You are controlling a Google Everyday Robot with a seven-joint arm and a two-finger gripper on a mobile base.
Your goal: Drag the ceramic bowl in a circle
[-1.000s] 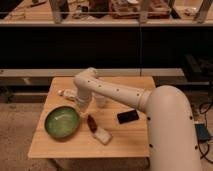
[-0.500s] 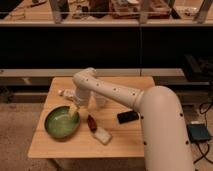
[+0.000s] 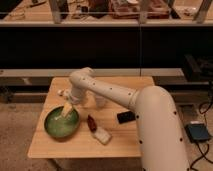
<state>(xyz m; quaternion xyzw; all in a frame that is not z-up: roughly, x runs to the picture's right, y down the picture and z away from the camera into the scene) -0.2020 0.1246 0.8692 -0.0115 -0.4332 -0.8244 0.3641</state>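
The green ceramic bowl (image 3: 60, 124) sits on the left front part of the wooden table (image 3: 120, 147). My gripper (image 3: 67, 109) reaches down from the white arm (image 3: 107, 91) into the bowl's far right side, at or just inside the rim. Whether it touches the glaze I cannot tell.
A dark red-brown object (image 3: 91, 123) and a white packet (image 3: 102, 135) lie just right of the bowl. A black flat object (image 3: 125, 117) lies further right, and a clear cup (image 3: 100, 101) stands behind them. A small white item (image 3: 61, 93) is near the table's back left. Dark shelving runs behind.
The gripper has moved a little sideways at the bowl's far side. The bowl has stayed in place.
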